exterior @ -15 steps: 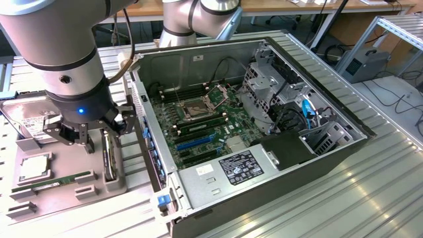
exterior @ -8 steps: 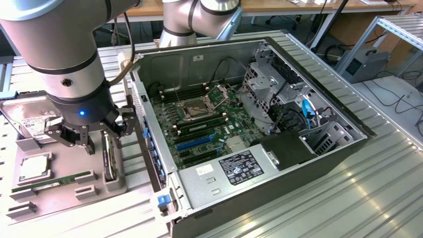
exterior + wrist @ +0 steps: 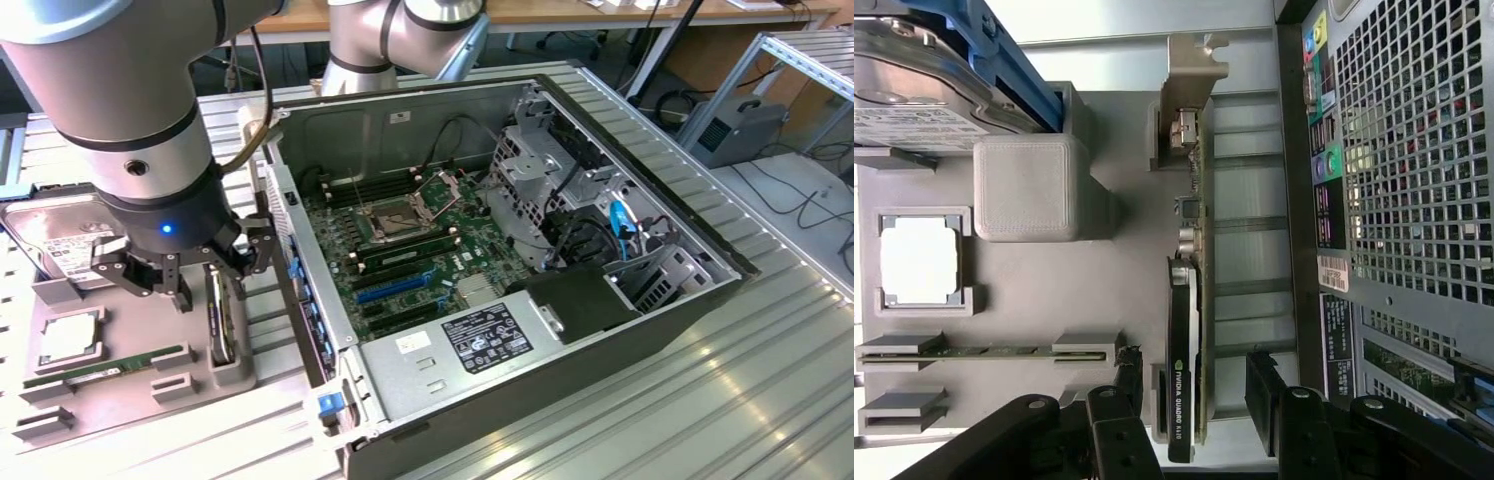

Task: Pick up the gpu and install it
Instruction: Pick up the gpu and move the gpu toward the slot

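While your gripper (image 3: 1199, 378) is hovering with its jaws spread wide, the gpu (image 3: 1187, 320) is standing on edge in the grey tray (image 3: 1054, 300), along the tray's side nearest the computer case (image 3: 1414, 150). Its long axis is running between the two fingers, which are flanking its flat faces.

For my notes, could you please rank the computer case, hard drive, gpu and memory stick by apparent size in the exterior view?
1. computer case
2. hard drive, though the arm hides part
3. gpu and memory stick: both thin strips, the gpu seen edge-on; unranked.
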You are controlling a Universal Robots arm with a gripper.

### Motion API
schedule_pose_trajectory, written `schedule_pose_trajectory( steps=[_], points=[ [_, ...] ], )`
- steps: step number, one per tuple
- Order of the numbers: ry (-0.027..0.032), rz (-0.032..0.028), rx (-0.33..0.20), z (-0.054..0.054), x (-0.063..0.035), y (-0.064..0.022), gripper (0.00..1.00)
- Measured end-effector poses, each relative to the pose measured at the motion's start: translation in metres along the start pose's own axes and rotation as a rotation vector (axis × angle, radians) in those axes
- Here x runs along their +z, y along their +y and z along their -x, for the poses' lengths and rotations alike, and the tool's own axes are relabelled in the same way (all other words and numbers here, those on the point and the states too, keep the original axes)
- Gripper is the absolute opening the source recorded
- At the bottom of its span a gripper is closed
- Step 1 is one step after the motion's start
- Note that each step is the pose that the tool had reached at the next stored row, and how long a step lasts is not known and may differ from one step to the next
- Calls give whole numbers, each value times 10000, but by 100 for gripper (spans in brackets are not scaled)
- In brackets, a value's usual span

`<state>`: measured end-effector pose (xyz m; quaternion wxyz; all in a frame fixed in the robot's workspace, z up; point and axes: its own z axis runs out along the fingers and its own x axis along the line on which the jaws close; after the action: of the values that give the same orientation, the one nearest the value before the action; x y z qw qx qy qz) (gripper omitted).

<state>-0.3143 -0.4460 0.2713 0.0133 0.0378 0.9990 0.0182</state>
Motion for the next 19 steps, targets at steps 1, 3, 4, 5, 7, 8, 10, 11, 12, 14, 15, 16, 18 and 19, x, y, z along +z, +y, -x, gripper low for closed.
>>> schedule_pose_trajectory(
  steps=[1,3,4,5,7,8,10,11,12,14,15,16,18,19],
  points=[
    [0,-4,0,3,0,4,54],
    [-1,-10,1,6,1,18,54],
    [-2,-14,0,9,1,26,54],
    [-1,-18,0,10,1,33,54],
    [-2,-24,-1,12,2,49,54],
    [-2,-25,-1,13,2,54,54],
    [-2,-30,0,15,3,69,54],
    [-2,-32,-1,16,3,76,54],
    [-3,-36,-1,18,4,83,54],
    [-3,-46,-1,21,4,101,54],
    [-4,-49,-1,22,5,106,54],
    [-4,-52,-2,24,5,110,54],
    [-5,-60,-2,25,7,119,54],
    [-5,-62,-2,26,8,121,54]
  ],
)
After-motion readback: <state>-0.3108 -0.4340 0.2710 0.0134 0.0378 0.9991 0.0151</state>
